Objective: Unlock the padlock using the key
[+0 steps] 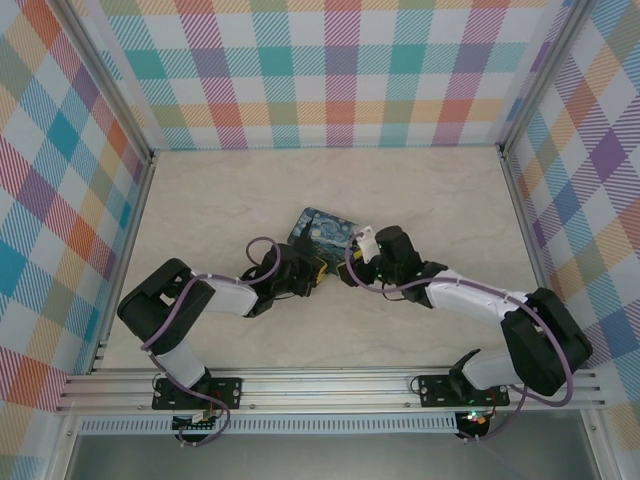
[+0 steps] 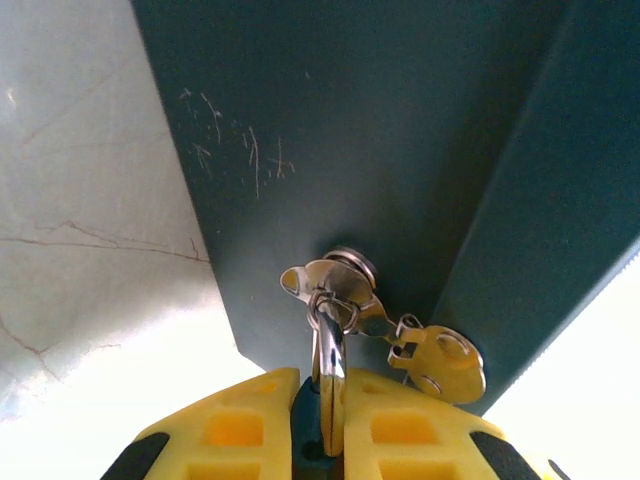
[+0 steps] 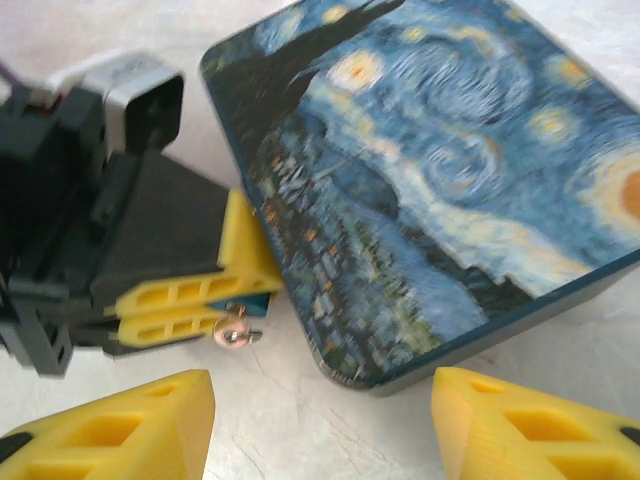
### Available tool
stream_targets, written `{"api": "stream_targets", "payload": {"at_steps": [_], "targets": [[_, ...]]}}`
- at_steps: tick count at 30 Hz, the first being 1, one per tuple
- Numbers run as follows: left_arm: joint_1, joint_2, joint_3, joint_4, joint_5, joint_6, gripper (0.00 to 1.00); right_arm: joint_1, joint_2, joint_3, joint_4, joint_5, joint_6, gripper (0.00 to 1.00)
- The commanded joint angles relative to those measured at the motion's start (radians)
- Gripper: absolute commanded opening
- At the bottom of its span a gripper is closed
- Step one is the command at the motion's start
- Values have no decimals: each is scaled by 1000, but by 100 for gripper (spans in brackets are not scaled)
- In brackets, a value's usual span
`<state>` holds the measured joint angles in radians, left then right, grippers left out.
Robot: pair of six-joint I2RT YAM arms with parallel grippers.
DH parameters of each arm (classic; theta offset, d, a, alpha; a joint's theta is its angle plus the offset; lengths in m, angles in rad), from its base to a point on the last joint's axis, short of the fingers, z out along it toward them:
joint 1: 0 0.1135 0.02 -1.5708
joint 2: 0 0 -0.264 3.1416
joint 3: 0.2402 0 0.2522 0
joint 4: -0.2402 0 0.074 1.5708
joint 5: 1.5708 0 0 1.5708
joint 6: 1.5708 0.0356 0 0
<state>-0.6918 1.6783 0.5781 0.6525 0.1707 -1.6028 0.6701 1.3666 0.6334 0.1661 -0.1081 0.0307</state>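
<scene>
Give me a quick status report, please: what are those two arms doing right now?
Left end effector shut on padlock, shackle through tin hasp. Right end effector open, empty, facing tin corner. Tin crowds the padlock.

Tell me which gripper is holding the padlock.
The left gripper, shut on the padlock hanging at the tin. The right gripper stands open, empty.

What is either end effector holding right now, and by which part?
Left end effector pinches the padlock by its body; right end effector holds nothing.
</scene>
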Motion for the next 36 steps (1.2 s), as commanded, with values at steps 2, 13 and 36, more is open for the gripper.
{"api": "stream_targets", "payload": {"at_steps": [2, 13, 36], "targets": [[-6, 5, 29, -53, 29, -9, 0, 64, 60, -55, 165, 17, -232, 59], [-7, -37, 28, -81, 22, -48, 0, 177, 183, -87, 403, 237, -544, 59], [-7, -19, 34, -74, 34, -56, 0, 199, 219, -61, 419, 243, -520, 5]]}}
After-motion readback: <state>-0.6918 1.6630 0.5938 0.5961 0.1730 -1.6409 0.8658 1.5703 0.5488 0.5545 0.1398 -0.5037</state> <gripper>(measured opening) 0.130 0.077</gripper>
